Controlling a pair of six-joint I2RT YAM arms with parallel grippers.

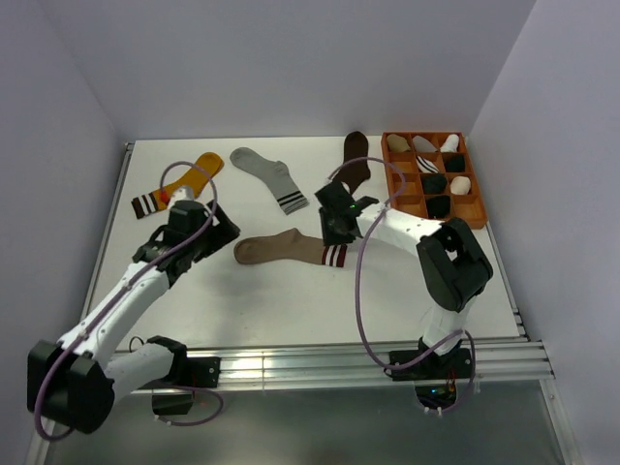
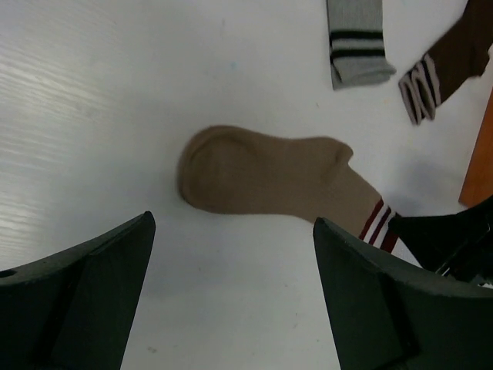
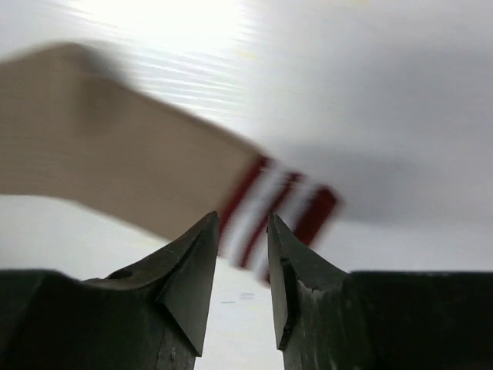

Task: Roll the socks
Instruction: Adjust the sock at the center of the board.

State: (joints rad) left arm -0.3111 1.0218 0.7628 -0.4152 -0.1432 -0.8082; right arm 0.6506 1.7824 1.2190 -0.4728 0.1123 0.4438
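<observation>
A taupe sock (image 1: 279, 248) lies flat at the table's middle, its toe to the left and its maroon-and-white cuff (image 1: 334, 256) to the right. My left gripper (image 1: 225, 232) hovers just left of the toe, and in the left wrist view the sock (image 2: 262, 173) lies beyond the wide-open gripper (image 2: 233, 223), apart from it. My right gripper (image 1: 334, 235) hangs over the cuff. In the right wrist view its fingers (image 3: 241, 223) stand narrowly apart with the blurred cuff (image 3: 277, 212) just past their tips and nothing between them.
An orange tray (image 1: 479, 199) at the back right holds several rolled socks, some of them black. A mustard sock (image 1: 184, 184), a grey sock (image 1: 269, 176) and a dark brown sock (image 1: 356, 160) lie along the far side.
</observation>
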